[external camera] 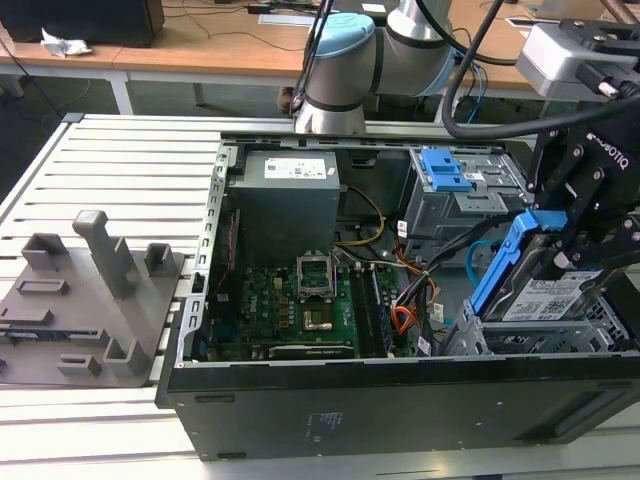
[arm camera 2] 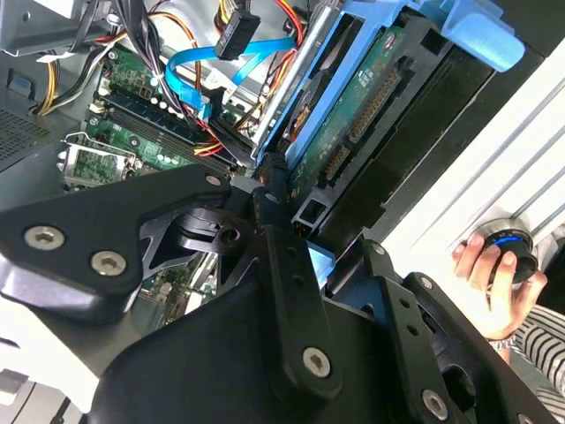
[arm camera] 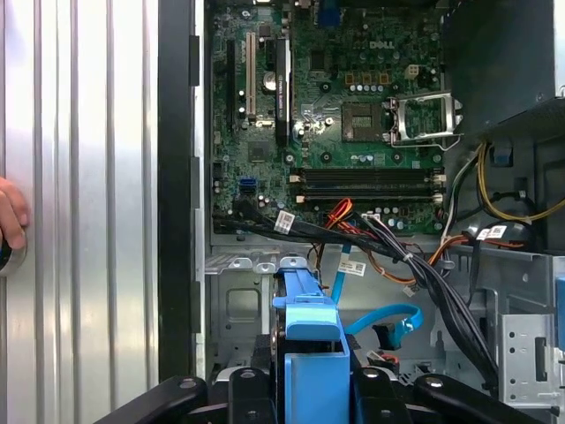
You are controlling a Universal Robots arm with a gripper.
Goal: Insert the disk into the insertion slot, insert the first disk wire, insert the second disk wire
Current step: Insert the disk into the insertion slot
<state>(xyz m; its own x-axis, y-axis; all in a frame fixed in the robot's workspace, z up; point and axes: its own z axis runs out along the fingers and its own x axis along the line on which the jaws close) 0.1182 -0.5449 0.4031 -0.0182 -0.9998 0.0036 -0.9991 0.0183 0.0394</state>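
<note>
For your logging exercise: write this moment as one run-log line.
pincer: shut on disk | disk: tilted above cage slot, not seated | blue cable: looped, not plugged into disk

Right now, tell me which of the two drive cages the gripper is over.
The low perforated cage at the exterior view's right, where the gripper holds the disk tilted. The taller cage bears a blue latch.
</note>
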